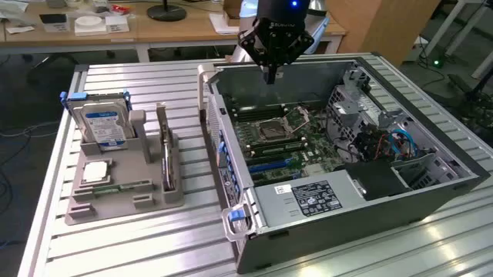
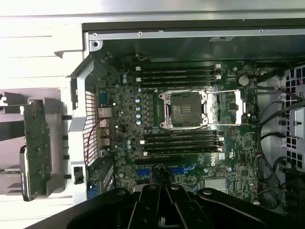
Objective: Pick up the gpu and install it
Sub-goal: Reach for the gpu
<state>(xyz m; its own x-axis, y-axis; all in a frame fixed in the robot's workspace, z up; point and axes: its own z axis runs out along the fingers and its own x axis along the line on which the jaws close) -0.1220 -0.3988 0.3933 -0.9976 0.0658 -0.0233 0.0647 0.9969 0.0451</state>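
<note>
The gpu (image 1: 164, 151) stands on its edge in a slot of the grey holder (image 1: 123, 202) on the exterior view's left of the table. In the wrist view the gpu (image 2: 37, 149) shows its green board side beside the computer case. My gripper (image 1: 271, 78) hangs over the open case (image 1: 370, 202), well apart from the gpu. Its fingers (image 2: 151, 207) are shut together with nothing between them. Below them lies the motherboard (image 2: 186, 119) with its bare processor socket (image 2: 185, 109).
A silver hard drive (image 1: 104, 124) with a blue-white label stands in the same holder. A processor chip (image 1: 94, 171) and a green memory stick (image 1: 123, 186) lie in front of it. Cables and drive cages (image 1: 385, 144) crowd the case's right side. Desks stand behind the table.
</note>
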